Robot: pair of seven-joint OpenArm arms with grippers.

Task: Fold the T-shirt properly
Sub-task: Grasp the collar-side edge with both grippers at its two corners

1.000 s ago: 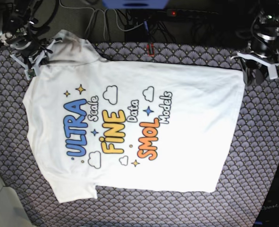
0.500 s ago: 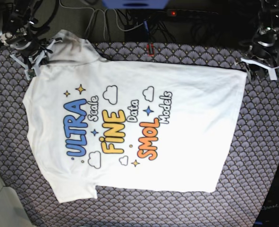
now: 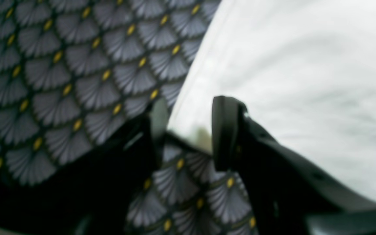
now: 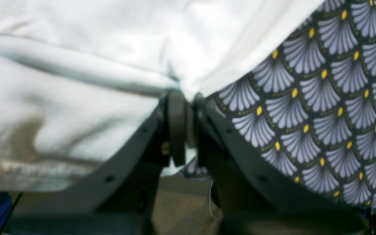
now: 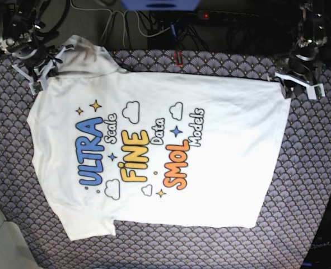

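The white T-shirt [image 5: 238, 162] lies flat and print-up on the patterned cloth, its neck end toward the left. At the back left my right gripper [image 5: 42, 77] holds the sleeve. The right wrist view shows that gripper [image 4: 184, 107] shut on a bunched fold of the T-shirt [image 4: 77, 81]. My left gripper [image 5: 297, 83] hovers over the shirt's back right hem corner. In the left wrist view the left gripper [image 3: 188, 130] is open, and the corner of the T-shirt [image 3: 289, 65] reaches into the gap between the jaws.
A grey fan-patterned cloth [image 5: 311, 168] covers the table around the shirt. Cables and a power strip [image 5: 171, 28] run along the back edge. A grey surface [image 5: 0, 235] shows at the front left corner.
My left arm has shifted left, from beyond the hem onto the shirt's back right corner. The right arm and the shirt have not moved.
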